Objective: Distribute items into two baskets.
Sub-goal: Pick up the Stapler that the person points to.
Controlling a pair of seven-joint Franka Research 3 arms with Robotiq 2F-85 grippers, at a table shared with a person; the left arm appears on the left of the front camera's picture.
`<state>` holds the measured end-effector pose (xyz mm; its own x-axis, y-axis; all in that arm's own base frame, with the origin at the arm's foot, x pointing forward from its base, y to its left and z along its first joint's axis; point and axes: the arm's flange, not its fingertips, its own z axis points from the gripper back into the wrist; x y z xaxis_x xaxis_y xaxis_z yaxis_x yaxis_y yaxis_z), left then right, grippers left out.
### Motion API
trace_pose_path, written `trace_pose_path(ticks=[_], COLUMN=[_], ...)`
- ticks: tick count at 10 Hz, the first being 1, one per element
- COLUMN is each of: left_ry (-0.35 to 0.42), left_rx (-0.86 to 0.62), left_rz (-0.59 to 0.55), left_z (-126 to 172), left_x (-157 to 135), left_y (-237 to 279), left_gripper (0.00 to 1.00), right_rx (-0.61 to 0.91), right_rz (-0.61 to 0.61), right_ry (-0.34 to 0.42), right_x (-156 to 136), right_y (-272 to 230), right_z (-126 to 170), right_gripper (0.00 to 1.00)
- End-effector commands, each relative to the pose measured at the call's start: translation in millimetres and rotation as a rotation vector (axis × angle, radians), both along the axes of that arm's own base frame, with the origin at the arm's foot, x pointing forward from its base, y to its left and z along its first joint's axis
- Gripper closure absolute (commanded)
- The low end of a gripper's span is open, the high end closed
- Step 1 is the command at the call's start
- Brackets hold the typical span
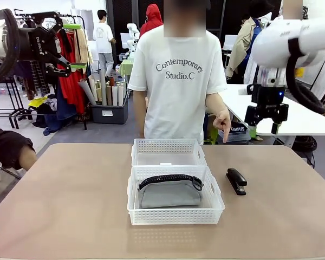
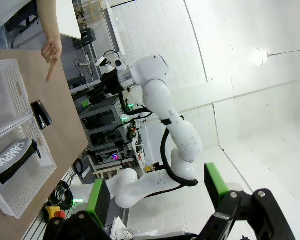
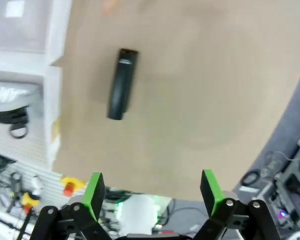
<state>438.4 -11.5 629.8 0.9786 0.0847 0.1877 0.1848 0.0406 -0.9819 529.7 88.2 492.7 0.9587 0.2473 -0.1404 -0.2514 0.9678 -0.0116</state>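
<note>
Two white lattice baskets stand end to end at the table's middle: the far basket (image 1: 168,152) has nothing in it, and the near basket (image 1: 176,215) holds the grey zip pouch (image 1: 169,193). The black stapler (image 1: 236,180) lies on the table just right of the near basket. My right gripper (image 1: 262,128) hangs open high above the table's right side; its wrist view looks down on the stapler (image 3: 122,83) ahead of the open gripper (image 3: 152,195). My left gripper (image 1: 76,46) is raised at the far left, open and holding nothing. The left wrist view shows the pouch (image 2: 15,157) and the stapler (image 2: 41,114).
A person stands at the far edge, one hand (image 1: 223,121) pointing a finger down toward the table's right side, beyond the stapler. A dark sleeve (image 1: 8,147) rests at the table's left edge. Bare tabletop (image 1: 70,206) lies left and right of the baskets.
</note>
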Motion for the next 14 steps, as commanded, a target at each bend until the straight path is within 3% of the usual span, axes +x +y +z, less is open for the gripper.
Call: trace_pose_path(ticks=[1, 6, 7, 10, 12, 14], left_ry=[-0.001, -0.001, -0.001, -0.001, -0.001, -0.001], left_rx=[-0.001, -0.001, -0.001, -0.001, -0.001, -0.001], left_rz=[0.002, 0.002, 0.002, 0.002, 0.002, 0.002], left_z=[0, 0, 0, 0, 0, 0], left_x=[-2, -2, -2, -2, -2, -2], left_y=[0, 0, 0, 0, 0, 0], left_gripper=[0.00, 0.00, 0.00, 0.00, 0.00, 0.00], right_rx=[-0.074, 0.028, 0.050, 0.056, 0.083, 0.043], right_rz=[-0.043, -0.198, -0.235, -0.251, -0.236, -0.230], right_ry=[-0.055, -0.219, -0.173, -0.166, -0.105, -0.135], right_x=[-8, -21, -22, -32, -31, -31], right_y=[7, 31, 36, 51, 54, 48], right_z=[-28, -105, -113, -139, -134, -141], right_gripper=[0.00, 0.00, 0.00, 0.00, 0.00, 0.00])
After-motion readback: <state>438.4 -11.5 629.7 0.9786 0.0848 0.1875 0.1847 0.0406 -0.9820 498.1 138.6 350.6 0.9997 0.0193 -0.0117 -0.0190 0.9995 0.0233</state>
